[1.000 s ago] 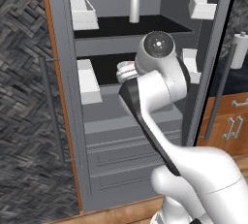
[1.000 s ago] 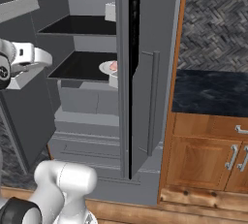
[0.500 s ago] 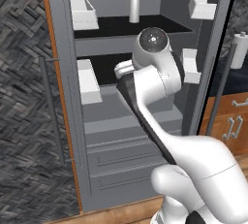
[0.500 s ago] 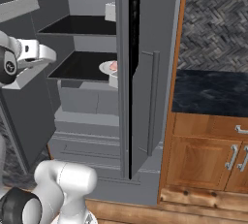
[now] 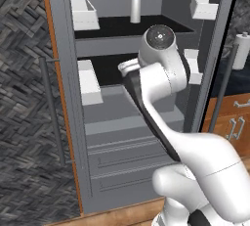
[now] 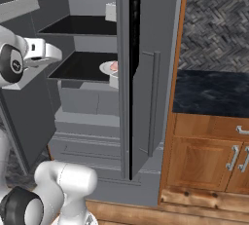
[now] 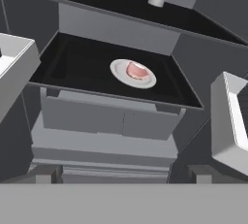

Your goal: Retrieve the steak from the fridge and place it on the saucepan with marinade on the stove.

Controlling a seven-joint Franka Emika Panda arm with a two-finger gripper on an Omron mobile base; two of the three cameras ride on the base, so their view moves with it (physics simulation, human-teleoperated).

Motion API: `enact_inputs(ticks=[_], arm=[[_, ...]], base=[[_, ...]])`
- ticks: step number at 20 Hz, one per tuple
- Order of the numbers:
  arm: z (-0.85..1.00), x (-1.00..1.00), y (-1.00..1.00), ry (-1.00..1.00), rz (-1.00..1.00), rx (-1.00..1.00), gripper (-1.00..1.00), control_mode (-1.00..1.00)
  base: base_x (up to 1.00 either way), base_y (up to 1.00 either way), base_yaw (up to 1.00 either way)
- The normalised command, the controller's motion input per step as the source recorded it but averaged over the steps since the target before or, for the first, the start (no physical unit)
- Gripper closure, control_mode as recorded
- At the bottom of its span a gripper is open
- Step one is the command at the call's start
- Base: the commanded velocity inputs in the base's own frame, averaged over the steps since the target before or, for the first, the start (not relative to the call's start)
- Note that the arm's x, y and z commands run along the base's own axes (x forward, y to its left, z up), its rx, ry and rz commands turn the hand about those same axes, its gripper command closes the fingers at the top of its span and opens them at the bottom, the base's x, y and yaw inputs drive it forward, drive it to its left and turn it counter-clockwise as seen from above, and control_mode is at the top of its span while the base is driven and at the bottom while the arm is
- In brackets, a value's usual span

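Pink steak (image 7: 137, 70) lies on a round white plate (image 7: 118, 69) on the black lower shelf (image 7: 77, 65) of the open fridge (image 5: 122, 137), well apart from the gripper. Since a second ago the white arm (image 5: 161, 80) has barely moved, its wrist still in front of the lower shelf. The jaws stand wide apart and hold nothing. A white bottle (image 5: 135, 7) stands on the upper shelf, unchanged, and the door bins (image 5: 84, 13) hang as before.

Black fridge shelf (image 7: 72, 72) carries a white plate (image 7: 121, 75) holding the steak (image 7: 137, 70)
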Motion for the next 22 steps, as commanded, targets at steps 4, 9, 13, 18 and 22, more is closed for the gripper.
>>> enact_inputs(ticks=[4, 9, 13, 18, 22], arm=[[0.0, 0.21, -0.38, 0.0, -0.03, 0.0, -1.0, -1.0], [0.0, 0.3, -0.28, 0.0, 0.0, 0.0, -1.0, -1.0], [0.0, 0.0, 0.0, 0.0, 0.0, 0.0, -1.0, -1.0], [-0.25, 0.13, -0.03, 0.02, -0.08, 0.11, -1.0, -1.0], [-0.17, 0.06, -0.21, 0.02, -0.09, 0.17, -1.0, -1.0]], base=[[0.0, 0.0, 0.0], [0.0, 0.0, 0.0], [0.0, 0.0, 0.0], [0.0, 0.0, 0.0], [0.0, 0.0, 0.0]])
